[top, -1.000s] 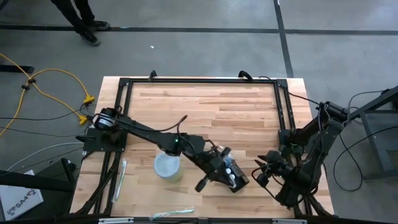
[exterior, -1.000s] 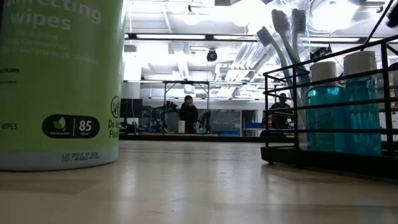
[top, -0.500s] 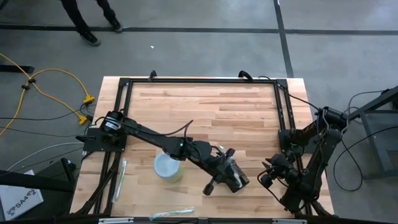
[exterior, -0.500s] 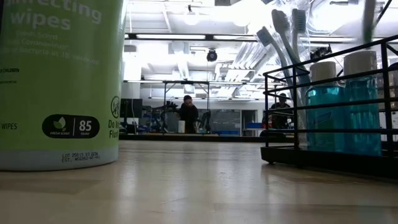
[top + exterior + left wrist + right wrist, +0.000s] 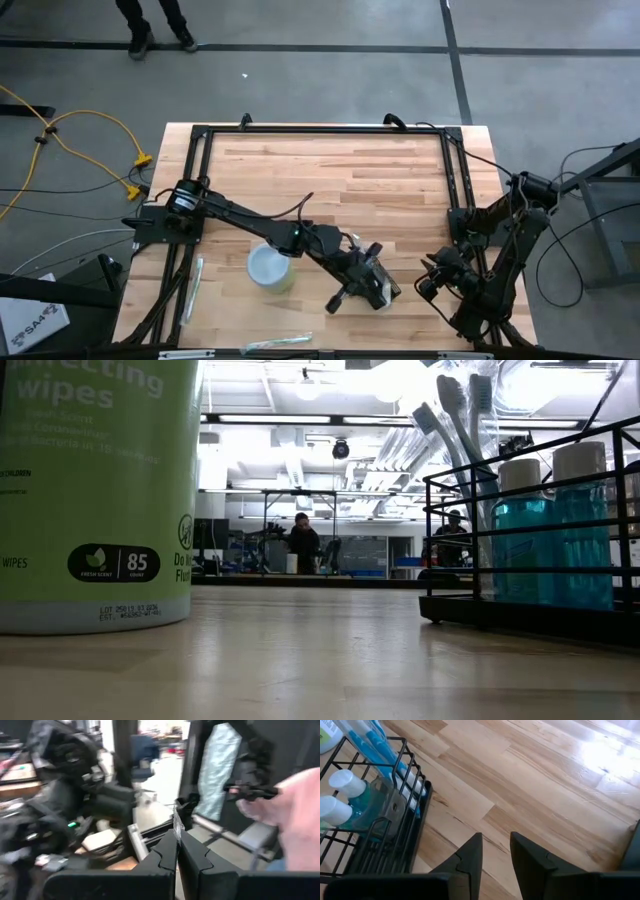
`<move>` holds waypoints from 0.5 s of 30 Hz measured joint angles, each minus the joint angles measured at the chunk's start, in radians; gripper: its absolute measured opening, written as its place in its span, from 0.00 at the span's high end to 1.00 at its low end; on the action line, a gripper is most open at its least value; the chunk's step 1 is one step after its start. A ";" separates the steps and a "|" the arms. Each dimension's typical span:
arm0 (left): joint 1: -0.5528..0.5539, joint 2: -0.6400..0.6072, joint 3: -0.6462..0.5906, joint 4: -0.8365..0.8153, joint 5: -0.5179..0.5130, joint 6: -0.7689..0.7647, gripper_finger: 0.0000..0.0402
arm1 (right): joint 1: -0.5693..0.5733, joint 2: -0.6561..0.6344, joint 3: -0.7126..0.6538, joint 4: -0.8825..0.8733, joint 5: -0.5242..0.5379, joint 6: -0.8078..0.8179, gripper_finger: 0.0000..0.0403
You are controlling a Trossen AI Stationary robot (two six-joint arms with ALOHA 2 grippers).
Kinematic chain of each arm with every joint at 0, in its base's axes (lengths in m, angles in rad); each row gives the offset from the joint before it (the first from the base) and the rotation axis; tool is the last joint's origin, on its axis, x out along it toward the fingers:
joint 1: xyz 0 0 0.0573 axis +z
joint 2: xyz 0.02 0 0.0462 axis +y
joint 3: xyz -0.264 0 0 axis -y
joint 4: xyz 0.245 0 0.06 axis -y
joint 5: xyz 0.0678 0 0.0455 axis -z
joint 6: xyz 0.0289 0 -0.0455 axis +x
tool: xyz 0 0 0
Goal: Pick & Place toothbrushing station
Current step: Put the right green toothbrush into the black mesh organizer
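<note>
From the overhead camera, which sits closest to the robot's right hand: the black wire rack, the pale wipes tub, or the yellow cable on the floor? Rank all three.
1. Black wire rack, just left of the right hand.
2. Pale wipes tub, farther left, mid-table.
3. Yellow cable, on the floor beyond the table's far-left corner.

The wipes tub (image 5: 270,268) stands left of the toothbrushing station (image 5: 378,287).

The green canister (image 5: 95,490) in the low view is showing "wipes" in large pale letters, cut off at the top, and a black oval badge (image 5: 113,563) reading "85"; its smaller print is staying illegible. A white sheet (image 5: 30,320) beside the table is bearing what looks like "SAMS"
</note>
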State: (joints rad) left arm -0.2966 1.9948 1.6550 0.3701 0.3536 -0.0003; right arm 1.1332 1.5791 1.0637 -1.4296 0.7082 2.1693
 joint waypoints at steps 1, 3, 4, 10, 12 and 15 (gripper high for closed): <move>0.000 0.001 0.000 0.010 0.028 -0.005 1.00 | 0.000 0.000 0.000 0.000 0.000 0.000 0.78; -0.001 0.002 0.000 0.023 0.074 -0.011 1.00 | 0.000 0.000 0.000 0.000 0.000 -0.006 0.78; -0.001 0.005 0.000 0.034 0.085 -0.011 1.00 | -0.001 0.000 0.000 0.001 0.000 -0.009 0.78; 0.009 0.031 0.000 0.055 0.102 -0.027 1.00 | -0.001 0.000 0.000 0.007 0.006 -0.019 0.78; 0.020 0.052 -0.001 0.083 0.116 -0.049 1.00 | -0.001 0.000 0.000 0.010 0.007 -0.019 0.78; 0.038 0.073 -0.002 0.128 0.150 -0.079 1.00 | -0.001 0.000 0.000 0.023 0.011 -0.026 0.78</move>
State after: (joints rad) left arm -0.2582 2.0677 1.6535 0.4984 0.5036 -0.0796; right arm 1.1324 1.5791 1.0637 -1.4062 0.7194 2.1434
